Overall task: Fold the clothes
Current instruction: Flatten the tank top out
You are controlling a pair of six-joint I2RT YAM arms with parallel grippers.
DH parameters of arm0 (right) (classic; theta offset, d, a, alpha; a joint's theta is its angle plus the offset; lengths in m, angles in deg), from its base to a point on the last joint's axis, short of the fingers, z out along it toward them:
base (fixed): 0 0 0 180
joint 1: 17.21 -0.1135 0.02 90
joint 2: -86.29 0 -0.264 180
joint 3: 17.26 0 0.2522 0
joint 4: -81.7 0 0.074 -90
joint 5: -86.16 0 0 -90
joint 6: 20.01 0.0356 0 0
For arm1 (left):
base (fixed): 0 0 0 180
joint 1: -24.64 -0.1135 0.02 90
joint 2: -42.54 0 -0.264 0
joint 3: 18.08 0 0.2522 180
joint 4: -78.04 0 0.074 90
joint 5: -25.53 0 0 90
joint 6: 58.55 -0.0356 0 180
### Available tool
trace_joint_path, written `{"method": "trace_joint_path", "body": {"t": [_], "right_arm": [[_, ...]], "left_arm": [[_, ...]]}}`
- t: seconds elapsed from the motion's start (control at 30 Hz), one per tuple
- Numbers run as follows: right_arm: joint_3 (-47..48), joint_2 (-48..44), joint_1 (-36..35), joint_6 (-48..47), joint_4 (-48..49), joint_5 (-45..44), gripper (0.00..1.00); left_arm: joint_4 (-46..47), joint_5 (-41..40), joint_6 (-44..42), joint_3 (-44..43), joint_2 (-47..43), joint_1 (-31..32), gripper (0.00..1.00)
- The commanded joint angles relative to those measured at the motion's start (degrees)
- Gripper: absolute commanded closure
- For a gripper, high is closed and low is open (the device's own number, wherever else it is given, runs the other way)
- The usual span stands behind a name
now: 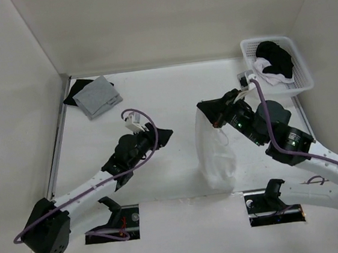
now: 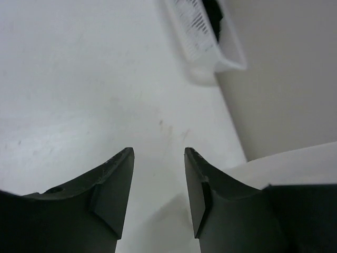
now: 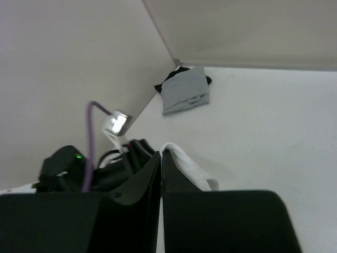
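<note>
The folding is judged to be unfinished, since no neat fold is seen in the white garment. The white garment (image 1: pixel 217 154) is found on the near side of the basket (image 1: pixel 306 71), toward the middle of the worktop (image 1: pixel 154 98). Its upper edge is lifted and its lower end is bunched on the worktop. As it is not laid flat, spreading and folding are judged to be left. 1 grey cloth (image 1: pixel 96 96) is seen at the far corner opposite the basket, over something black. Black garments (image 1: pixel 276 55) are seen inside the basket with a bit of white cloth.

The right arm (image 1: pixel 291 141) is reached from the near edge up toward the basket, with its wrist raised above the worktop. The right jaws are closed tight, and a strip of the garment's white fabric (image 3: pixel 181 158) is pinched between them.

The left arm (image 1: pixel 96 185) is stretched low across the worktop, well apart from the basket and pointed toward the garment. The left jaws are parted wide and nothing is held between them; only bare worktop is seen through the gap. The garment is not touched by them.
</note>
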Motion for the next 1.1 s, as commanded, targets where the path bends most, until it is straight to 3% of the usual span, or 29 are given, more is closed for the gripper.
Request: {"method": "trace_joint_path", "body": {"t": [0.0, 0.3, 0.43, 0.5, 0.6, 0.73, 0.8, 0.83, 0.9, 1.07], "right_arm": [[1.79, 0.98, 2.11, 3.16, 2.89, 9.59, 0.97], [7.08, -0.94, -2.89, 1.41, 4.65, 12.41, 0.96], [-6.52, -6.74, -1.42, 5.79, 5.26, 12.86, 0.96], [-15.91, -9.38, 4.62, 9.48, 5.0, 11.72, 0.96], [-25.51, -10.18, 18.06, 14.31, 3.86, 12.14, 0.97], [-31.5, -5.27, 32.58, 18.28, 8.14, 19.6, 0.98], [-32.74, -4.56, 33.66, 18.64, 10.79, 20.76, 0.98], [-32.83, -3.86, 33.66, 17.68, 11.32, 20.5, 0.98], [-32.75, -3.5, 33.66, 17.15, 11.33, 20.76, 0.97], [-34.06, -2.36, 32.96, 16.44, 12.03, 21.12, 0.97]], "left_arm": [[10.88, 0.4, 2.92, 1.53, -1.12, 0.26, 0.58], [-4.92, -1.53, 2.57, 4.52, -20.61, -10.28, 0.56], [-12.05, -2.76, 2.31, 5.92, -27.66, -14.85, 0.55], [-14.25, -2.33, 2.22, 6.19, -27.93, -16.52, 0.55], [-14.79, -1.54, 1.43, 6.89, -22.77, -16.54, 0.55], [-13.22, -3.02, 0.11, 6.37, -11.71, -13.38, 0.55], [-10.76, -3.29, -0.68, 5.49, -6.77, -11.36, 0.54], [-5.35, -3.55, -3.82, 2.01, 2.13, -7.26, 0.48], [-3.2, -3.64, -5.5, -0.21, 6.31, -5.73, 0.47], [-1.86, -3.91, -10.78, -10.05, 21.09, -2.21, 0.48]]}}
